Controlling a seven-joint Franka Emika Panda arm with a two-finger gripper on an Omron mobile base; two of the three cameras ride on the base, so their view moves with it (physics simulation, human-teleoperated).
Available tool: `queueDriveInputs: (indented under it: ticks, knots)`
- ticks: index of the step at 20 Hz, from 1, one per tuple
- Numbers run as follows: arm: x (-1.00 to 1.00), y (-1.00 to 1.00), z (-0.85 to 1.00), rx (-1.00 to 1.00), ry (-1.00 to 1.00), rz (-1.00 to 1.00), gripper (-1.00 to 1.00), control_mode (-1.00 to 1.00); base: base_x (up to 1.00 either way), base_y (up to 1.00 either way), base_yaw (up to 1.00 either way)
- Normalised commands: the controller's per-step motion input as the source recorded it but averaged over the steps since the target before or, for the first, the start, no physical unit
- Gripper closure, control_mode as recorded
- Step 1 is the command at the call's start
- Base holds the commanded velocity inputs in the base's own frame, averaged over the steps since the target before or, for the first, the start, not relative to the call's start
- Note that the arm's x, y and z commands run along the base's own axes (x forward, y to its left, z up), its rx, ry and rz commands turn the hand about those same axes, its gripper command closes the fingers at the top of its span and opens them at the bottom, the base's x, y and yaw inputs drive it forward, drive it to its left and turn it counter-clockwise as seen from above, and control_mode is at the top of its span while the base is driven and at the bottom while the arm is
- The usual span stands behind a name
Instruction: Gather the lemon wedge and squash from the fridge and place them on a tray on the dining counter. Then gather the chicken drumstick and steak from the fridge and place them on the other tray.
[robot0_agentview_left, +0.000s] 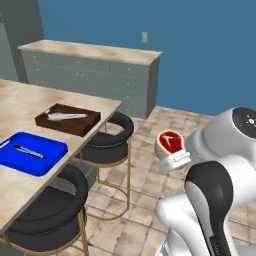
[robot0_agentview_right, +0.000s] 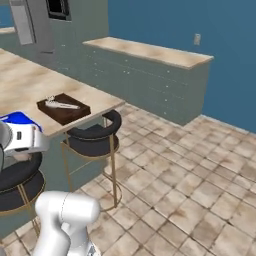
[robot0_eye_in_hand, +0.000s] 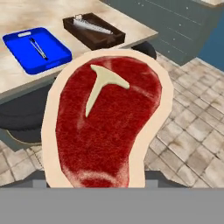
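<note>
Left base view: the gripper (robot0_agentview_left: 172, 156) holds the steak (robot0_agentview_left: 170, 142) in the air above the tiled floor, off the dining counter's (robot0_agentview_left: 20, 107) right edge. On the counter sit a brown tray (robot0_agentview_left: 67, 119) and a blue tray (robot0_agentview_left: 31, 152), each with a thin pale item I cannot identify.

Right base view: the brown tray lies near the counter's edge above a stool (robot0_agentview_right: 92, 136).

Hand view: the steak is gripped close to the lens – delivery appears unfinished; the two trays and their items are visible at the top left

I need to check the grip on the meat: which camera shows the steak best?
The hand view: the steak fills the frame, bone and fat rim clear. The left base view shows it small, held in the gripper. In the right base view I cannot make it out.
</note>
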Motion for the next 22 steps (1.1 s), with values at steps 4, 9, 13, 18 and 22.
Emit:
queueDriveInputs:
  ticks: [4, 9, 13, 18, 22]
  knots:
    - [0.00, 0.00, 0.00, 0.00, 0.00, 0.00, 1.00, 1.00, 0.75, -0.20, 0.44]
    - [0.00, 0.00, 0.00, 0.00, 0.00, 0.00, 1.00, 1.00, 0.73, -0.15, 0.47]
    - [0.00, 0.00, 0.00, 0.00, 0.00, 0.00, 1.00, 1.00, 0.60, -0.28, 0.43]
    - [0.00, 0.00, 0.00, 0.00, 0.00, 0.00, 1.00, 1.00, 0.59, -0.39, 0.39]
    - [0.00, 0.00, 0.00, 0.00, 0.00, 0.00, 1.00, 1.00, 0.74, -0.36, 0.38]
